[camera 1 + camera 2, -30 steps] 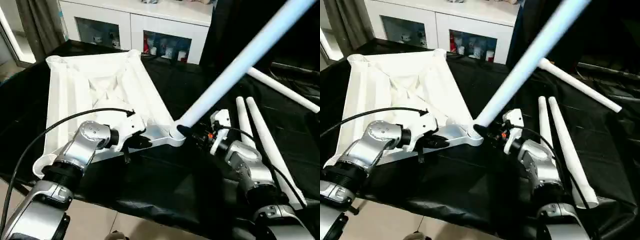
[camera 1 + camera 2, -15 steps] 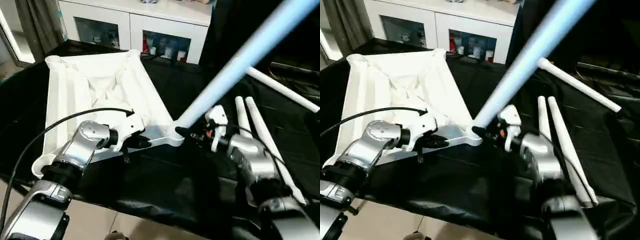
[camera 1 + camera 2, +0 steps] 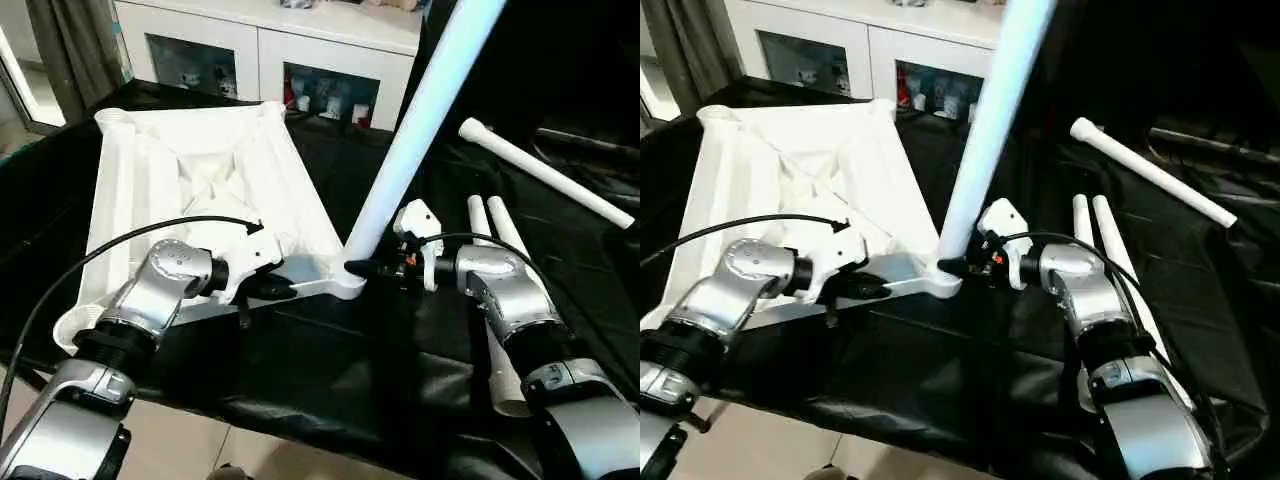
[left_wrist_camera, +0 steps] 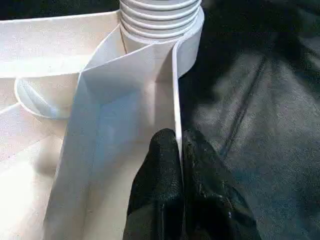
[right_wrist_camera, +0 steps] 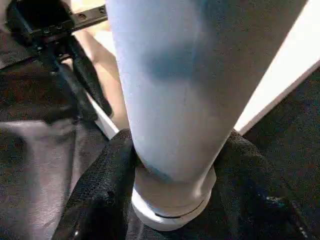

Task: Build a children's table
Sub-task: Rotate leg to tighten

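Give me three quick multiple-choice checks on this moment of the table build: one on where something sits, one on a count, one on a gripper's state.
1. Where does the lower end of the raised leg sit?
A. At the tabletop's near corner socket
B. On the white cabinet
C. On the floor

2. How many loose legs lie on the black cloth?
A. One
B. Three
C. Five

3. What is the left gripper doing?
A. Hanging open above the cloth
B. Pinching the tabletop's rim
C. Holding a loose leg

Answers: 1 A, the leg meets the corner of the tabletop, with the right gripper clamped around its base. 2 B, a pair lies side by side and one lies farther back. 3 B, the left wrist view shows its fingers shut on the thin rim.
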`<state>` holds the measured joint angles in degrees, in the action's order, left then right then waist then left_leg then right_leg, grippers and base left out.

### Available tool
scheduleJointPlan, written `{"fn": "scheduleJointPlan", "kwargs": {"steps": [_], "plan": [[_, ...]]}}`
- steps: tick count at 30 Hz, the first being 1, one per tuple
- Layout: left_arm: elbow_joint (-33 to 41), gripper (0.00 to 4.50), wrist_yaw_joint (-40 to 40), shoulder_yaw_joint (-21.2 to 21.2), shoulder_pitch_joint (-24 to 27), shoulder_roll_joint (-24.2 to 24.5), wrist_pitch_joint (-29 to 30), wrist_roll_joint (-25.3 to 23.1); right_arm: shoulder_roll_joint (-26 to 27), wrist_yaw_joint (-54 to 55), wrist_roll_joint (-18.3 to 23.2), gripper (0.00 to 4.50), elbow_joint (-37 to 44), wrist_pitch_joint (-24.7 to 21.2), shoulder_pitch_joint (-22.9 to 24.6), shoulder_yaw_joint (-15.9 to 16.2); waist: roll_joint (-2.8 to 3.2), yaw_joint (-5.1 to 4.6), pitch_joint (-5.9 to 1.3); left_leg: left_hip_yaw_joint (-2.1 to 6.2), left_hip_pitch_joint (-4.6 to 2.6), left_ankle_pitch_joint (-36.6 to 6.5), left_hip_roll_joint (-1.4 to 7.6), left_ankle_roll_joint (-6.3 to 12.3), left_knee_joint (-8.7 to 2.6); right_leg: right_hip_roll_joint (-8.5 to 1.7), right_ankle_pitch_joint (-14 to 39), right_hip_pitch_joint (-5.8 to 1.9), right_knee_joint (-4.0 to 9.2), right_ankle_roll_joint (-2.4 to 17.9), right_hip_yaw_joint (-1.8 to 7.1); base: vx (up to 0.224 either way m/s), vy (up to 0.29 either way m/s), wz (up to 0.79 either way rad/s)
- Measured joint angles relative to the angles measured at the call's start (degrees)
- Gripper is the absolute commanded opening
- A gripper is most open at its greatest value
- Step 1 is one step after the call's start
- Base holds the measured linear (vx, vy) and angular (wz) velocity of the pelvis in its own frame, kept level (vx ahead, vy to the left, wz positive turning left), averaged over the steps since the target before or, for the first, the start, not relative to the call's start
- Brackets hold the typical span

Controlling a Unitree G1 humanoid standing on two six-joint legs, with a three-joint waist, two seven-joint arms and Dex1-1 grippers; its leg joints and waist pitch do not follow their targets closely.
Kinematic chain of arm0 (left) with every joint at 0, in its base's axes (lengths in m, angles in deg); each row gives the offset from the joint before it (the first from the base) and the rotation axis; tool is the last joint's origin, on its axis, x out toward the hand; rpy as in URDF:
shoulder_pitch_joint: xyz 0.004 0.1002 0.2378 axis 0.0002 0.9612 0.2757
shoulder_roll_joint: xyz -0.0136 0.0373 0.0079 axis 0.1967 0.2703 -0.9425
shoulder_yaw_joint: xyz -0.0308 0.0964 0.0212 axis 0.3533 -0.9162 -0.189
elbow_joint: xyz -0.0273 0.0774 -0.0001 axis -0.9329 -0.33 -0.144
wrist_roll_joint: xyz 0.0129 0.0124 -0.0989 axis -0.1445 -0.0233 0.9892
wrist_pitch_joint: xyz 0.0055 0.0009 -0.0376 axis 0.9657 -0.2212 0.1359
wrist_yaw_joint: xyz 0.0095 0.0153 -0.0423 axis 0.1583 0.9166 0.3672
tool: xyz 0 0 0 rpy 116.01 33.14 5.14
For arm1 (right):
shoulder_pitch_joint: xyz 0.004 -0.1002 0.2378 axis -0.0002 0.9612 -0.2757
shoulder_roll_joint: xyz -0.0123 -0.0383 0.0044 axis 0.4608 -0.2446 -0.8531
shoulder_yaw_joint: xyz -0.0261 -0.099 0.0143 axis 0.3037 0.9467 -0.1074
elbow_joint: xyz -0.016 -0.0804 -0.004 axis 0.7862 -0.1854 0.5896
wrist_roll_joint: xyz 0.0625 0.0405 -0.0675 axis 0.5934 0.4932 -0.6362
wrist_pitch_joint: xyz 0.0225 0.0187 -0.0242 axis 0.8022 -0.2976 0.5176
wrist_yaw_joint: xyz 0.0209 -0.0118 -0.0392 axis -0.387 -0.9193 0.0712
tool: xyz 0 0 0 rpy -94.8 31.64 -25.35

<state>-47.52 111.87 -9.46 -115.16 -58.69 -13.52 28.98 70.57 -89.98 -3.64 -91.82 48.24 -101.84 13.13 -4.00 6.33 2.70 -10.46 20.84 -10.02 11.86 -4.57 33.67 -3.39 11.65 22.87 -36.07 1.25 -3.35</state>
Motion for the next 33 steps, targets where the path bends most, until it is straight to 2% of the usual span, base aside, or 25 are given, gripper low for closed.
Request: {"fn": "scheduleJointPlan", "kwargs": {"steps": [7, 16, 22, 30, 33], "plan": [[2.41, 0.00, 5.61, 0.03, 2.16, 2.89, -0.29, 1.76, 0.34, -5.95, -0.02, 1.95, -1.87, 0.66, -0.88, 1.06, -0.55, -0.17, -0.37, 0.00, -0.12, -0.01, 0.01, -0.01, -0.02, 0.00, 0.01, -0.10, 0.02, 0.01, 0.00, 0.000, 0.000, 0.00], [2.55, 0.00, 10.01, -0.60, 2.41, 3.74, -0.28, 2.21, -0.15, -11.55, 0.18, 1.95, -1.49, 1.25, 0.38, 1.86, -0.59, 0.29, -0.39, 0.00, -0.83, -0.03, 0.00, -0.02, -0.17, 0.00, 0.21, -0.76, 0.11, -0.14, -0.01, 0.000, 0.000, 0.00], [2.54, 0.00, 12.17, -0.83, 2.44, 3.88, -0.34, 2.26, -0.89, -13.72, 0.36, 1.95, 0.26, 2.48, 2.18, 1.98, -0.58, 0.43, -0.39, 0.05, -0.84, -0.04, 0.00, -0.02, -0.26, 0.00, 0.24, -0.90, 0.28, -0.14, -0.12, 0.000, 0.000, 0.00], [0.54, 0.00, 11.95, -0.84, 2.09, 3.76, -2.77, 1.56, 0.27, -11.88, 0.49, 1.95, -0.83, 3.06, 2.50, 1.65, -0.65, 0.31, -0.57, 0.11, -1.01, -0.03, 0.00, -0.03, -0.34, -0.01, 0.26, -1.01, 0.31, -0.17, -0.16, 0.000, 0.000, 0.00], [-1.84, 0.00, 8.02, -0.03, 1.31, 2.65, -3.04, 0.22, 2.81, -5.35, 1.32, 1.95, -4.61, 2.65, 1.85, -1.20, -0.72, -0.11, -0.62, 0.15, -1.45, -0.04, -0.01, -0.03, -0.39, -0.01, 0.41, -1.06, 0.31, -0.43, -0.18, -0.021, -0.001, -0.02]]}}
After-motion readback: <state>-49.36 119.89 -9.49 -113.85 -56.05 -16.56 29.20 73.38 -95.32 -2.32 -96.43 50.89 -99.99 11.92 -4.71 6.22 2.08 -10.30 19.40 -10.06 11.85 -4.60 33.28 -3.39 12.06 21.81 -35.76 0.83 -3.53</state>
